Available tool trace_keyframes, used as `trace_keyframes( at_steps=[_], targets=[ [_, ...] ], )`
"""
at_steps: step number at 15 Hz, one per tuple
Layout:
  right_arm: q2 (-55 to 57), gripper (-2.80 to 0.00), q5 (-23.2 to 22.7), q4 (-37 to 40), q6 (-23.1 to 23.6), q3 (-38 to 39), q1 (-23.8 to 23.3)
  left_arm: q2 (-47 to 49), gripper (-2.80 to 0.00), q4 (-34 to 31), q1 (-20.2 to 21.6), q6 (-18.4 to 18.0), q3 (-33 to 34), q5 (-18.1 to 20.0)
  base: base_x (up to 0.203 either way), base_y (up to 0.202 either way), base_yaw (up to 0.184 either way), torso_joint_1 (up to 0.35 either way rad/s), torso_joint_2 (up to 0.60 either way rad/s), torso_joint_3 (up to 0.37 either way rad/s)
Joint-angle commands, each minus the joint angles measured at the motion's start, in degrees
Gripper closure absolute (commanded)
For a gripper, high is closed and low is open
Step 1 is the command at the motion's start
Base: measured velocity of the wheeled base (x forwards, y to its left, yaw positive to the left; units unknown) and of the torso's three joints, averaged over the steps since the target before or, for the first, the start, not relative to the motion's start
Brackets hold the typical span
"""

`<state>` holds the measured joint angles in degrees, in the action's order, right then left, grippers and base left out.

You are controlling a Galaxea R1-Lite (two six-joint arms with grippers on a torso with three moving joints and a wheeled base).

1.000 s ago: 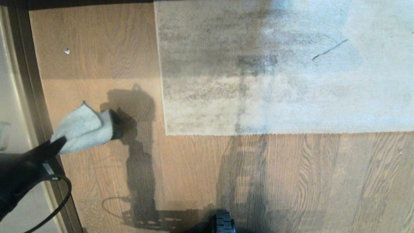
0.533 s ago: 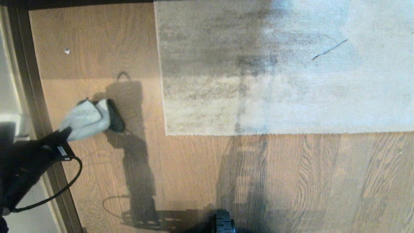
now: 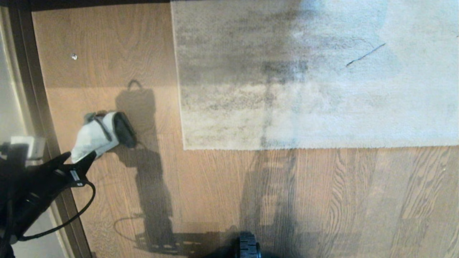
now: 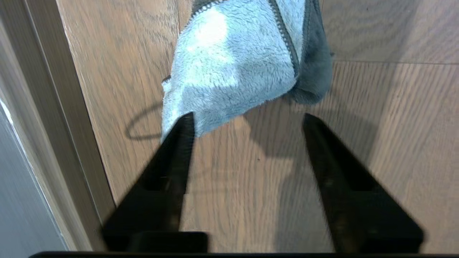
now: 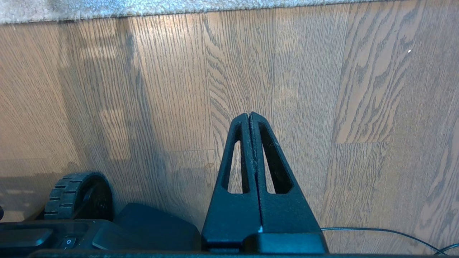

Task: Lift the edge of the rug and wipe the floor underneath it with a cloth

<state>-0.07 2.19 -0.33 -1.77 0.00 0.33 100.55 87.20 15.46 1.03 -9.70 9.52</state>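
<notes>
The right gripper (image 5: 250, 116) is hanging low over the floor (image 3: 222, 186) by the base wheel (image 3: 248, 246), jaws pressed together and holding nothing. At the left, beside the dark skirting strip (image 3: 34, 104), the left gripper (image 4: 247, 120) is hovering with its jaws spread. The cloth (image 3: 102, 134) is lying bunched on the planks just beyond the fingertips, one corner touching one finger (image 4: 179, 136), the other finger clear of it. Farther off, the rug edge (image 3: 287, 147) is lying flat, well apart from the cloth.
</notes>
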Motion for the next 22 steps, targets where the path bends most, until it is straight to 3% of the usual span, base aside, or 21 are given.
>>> trace_keyframes(
  at_steps=[1, 8, 15, 18, 22],
  targets=[
    [0.1, 0.00, 0.0, -0.1, 0.0, 0.0, 0.0, -1.7, -2.80, 2.8, 0.0, 0.9, 0.4, 0.0, 0.000, 0.000, 0.000, 0.000, 0.00, 0.000],
    [0.1, 0.00, 0.0, 0.0, 0.0, 0.0, 0.0, -10.5, -2.80, 2.8, -0.5, 1.6, 9.3, -0.1, 0.000, 0.000, 0.000, 0.000, 0.00, 0.000],
    [0.1, 0.00, 0.0, -0.1, 0.0, 0.0, 0.0, -21.5, -2.80, -3.9, -1.0, 1.8, 9.7, 0.0, 0.000, 0.000, 0.000, 0.000, 0.00, 0.000],
    [0.1, 0.00, 0.0, 0.0, 0.0, 0.0, 0.0, -27.8, -2.80, -10.8, -2.7, 1.8, 9.7, 0.1, 0.000, 0.000, 0.000, 0.000, 0.00, 0.000],
    [0.1, 0.00, 0.0, -0.1, 0.0, 0.0, 0.0, -42.3, -2.80, -27.0, -4.9, 1.7, 9.7, 0.2, 0.000, 0.000, 0.000, 0.000, 0.00, 0.000]
  ],
)
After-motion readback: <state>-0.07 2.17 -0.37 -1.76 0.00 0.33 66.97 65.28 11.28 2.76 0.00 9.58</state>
